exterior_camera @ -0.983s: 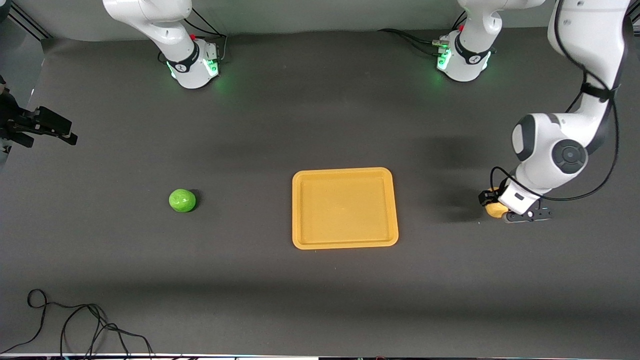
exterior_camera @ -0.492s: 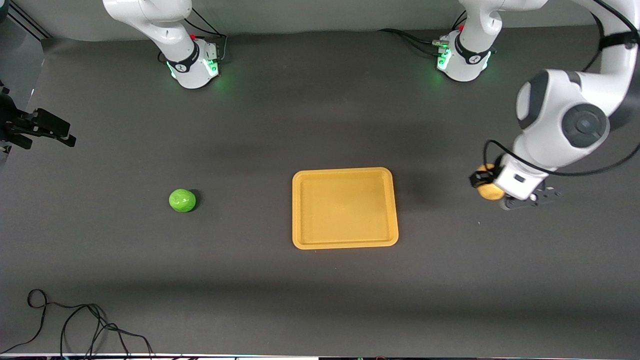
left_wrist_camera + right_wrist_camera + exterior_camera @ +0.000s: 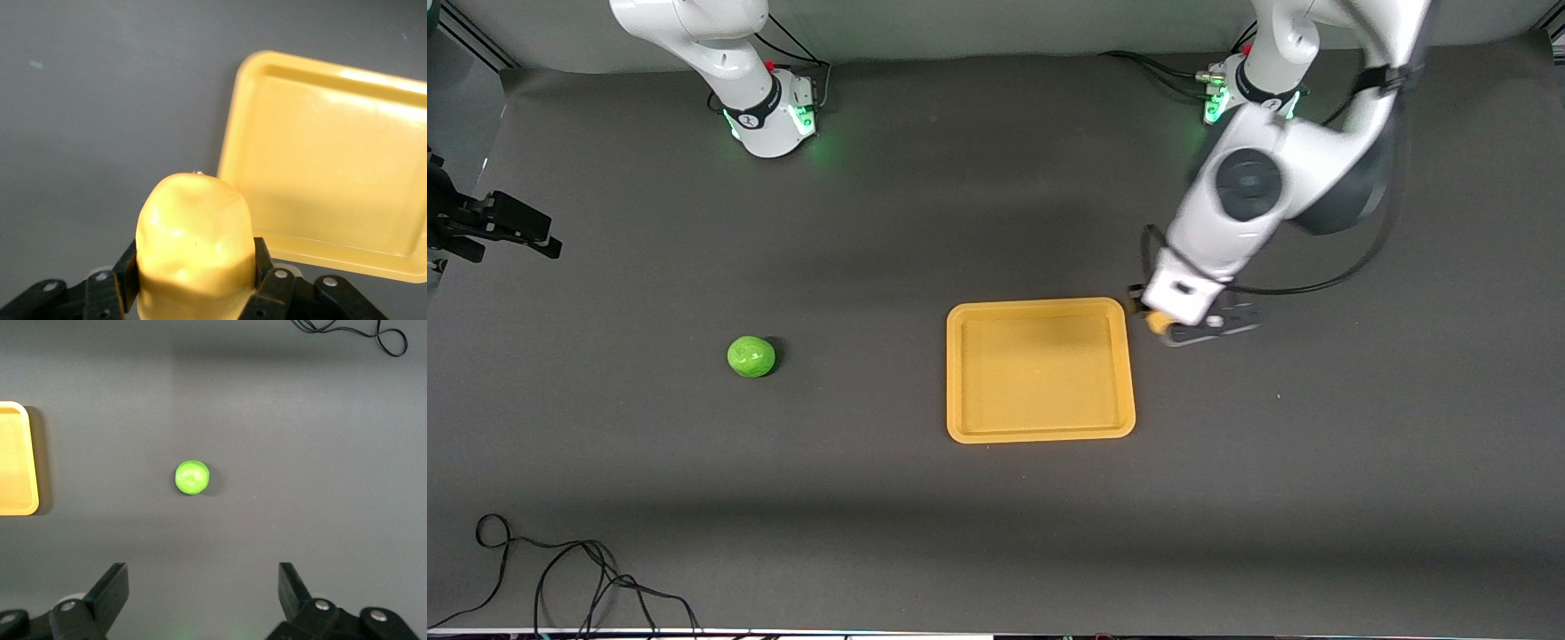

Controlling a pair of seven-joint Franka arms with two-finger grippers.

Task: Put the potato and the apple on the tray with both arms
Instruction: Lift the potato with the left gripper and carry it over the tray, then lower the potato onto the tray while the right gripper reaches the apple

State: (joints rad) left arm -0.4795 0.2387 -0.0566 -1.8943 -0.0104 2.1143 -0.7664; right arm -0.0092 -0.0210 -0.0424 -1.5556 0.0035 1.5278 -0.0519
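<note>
Apple [image 3: 751, 356] sits on bench [image 3: 783, 498] toward right arm's end, well apart from tray [image 3: 1040, 432] mid-bench, left gripper [image 3: 1158, 322] clamps potato [image 3: 195, 250] in air over bench just beside tray's rim, right gripper [image 3: 200, 595] waits, jaws spread, above apple.

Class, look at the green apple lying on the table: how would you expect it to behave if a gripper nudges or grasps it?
The apple looks round, so a nudge would probably roll it across the flat table. Its glossy skin suggests fingers might slip unless centred. It appears firm, likely keeping its shape when squeezed.
</note>
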